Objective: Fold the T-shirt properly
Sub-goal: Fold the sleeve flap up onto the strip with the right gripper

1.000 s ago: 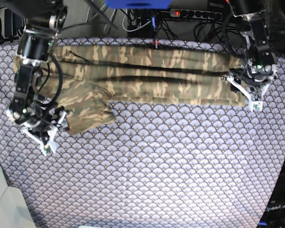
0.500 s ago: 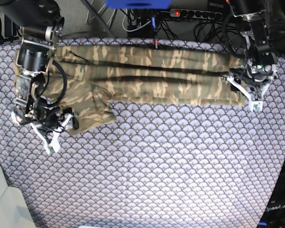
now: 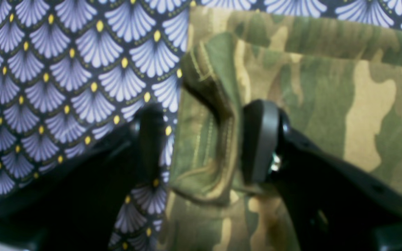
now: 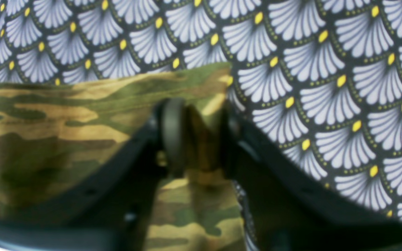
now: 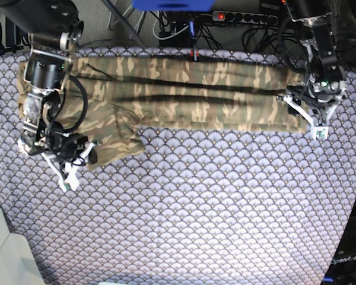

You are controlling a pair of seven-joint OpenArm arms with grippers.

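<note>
We see the T-shirt (image 5: 184, 95) folded into a long band across the tablecloth's (image 5: 213, 214) 12 o'clock edge. At 9 o'clock the right gripper (image 4: 197, 136) pinches a shirt corner. At 3 o'clock the left gripper (image 3: 204, 143) straddles a raised hem fold, jaws apart.

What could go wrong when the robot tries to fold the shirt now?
1. The right gripper pinches only a corner of the shirt, so the cloth might slip out when lifted.
2. The left gripper straddles a thick folded hem with its jaws open; closing may catch just some layers, or the tablecloth too.
3. The shirt lies in a long strip, so uneven lifting could twist the fold.
</note>
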